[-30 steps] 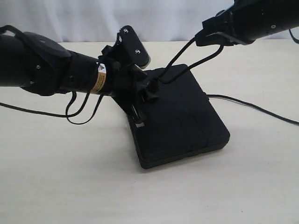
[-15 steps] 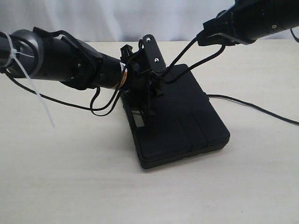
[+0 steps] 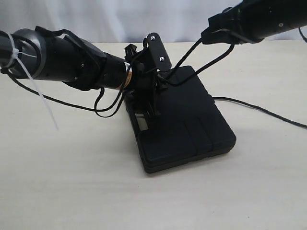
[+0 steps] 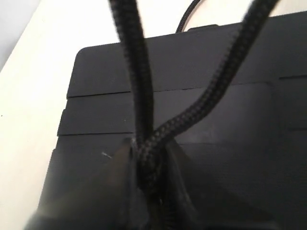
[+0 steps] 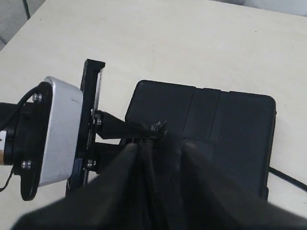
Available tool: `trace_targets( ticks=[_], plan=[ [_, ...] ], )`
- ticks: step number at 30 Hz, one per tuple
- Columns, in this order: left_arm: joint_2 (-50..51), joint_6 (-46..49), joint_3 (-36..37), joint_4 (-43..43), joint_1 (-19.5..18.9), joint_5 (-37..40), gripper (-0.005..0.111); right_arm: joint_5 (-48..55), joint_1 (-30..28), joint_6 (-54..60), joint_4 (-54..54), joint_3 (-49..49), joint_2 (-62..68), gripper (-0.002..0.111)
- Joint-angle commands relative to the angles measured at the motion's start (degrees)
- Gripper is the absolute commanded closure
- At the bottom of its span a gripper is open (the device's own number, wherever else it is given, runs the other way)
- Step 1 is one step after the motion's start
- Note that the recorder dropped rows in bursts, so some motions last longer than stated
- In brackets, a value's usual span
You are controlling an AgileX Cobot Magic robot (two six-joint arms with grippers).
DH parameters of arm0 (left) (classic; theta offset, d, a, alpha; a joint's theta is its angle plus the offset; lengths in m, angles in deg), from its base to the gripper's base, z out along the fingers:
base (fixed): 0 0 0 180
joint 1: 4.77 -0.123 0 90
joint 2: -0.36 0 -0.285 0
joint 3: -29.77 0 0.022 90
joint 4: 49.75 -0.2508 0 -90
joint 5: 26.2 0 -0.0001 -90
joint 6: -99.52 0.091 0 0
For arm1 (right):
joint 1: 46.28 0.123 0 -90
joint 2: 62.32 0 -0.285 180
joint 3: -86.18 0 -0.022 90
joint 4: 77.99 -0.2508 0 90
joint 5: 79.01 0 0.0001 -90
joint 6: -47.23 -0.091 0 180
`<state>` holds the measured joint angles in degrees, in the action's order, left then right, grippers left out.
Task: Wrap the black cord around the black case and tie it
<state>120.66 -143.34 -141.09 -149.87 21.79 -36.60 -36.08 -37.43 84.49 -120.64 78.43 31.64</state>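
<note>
The black case lies flat on the table, also seen from the left wrist and the right wrist. My left gripper hovers over its far left part, shut on the black cord; the braided strands meet between the jaws of the left gripper. Two strands rise to my right gripper, held high at the upper right and loosening on them. In the right wrist view the right gripper has the cord between its dark fingers, and a frayed tuft sits at the left gripper's tips.
Another stretch of black cord trails over the pale table from the case's right side to the right edge. Thin arm wires loop below the left arm. A white zip tie sticks out of it.
The left arm has rolled its wrist and shifted right over the case, now holding the cord. The right gripper has barely moved, and the strands stay slack.
</note>
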Motion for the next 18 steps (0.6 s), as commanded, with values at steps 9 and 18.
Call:
trace_targets(
  ticks=[9, 18],
  plan=[
    [-0.1, -3.5, -0.4, 0.8, 0.1, 2.0, 0.107, 8.0, -8.8, -30.6, 33.1, 5.8, -0.3, 0.038],
    [-0.1, -3.5, -0.4, 0.7, 0.1, 1.4, 0.107, 12.6, -15.3, -39.8, 43.6, 2.2, 7.7, 0.047]
  ],
)
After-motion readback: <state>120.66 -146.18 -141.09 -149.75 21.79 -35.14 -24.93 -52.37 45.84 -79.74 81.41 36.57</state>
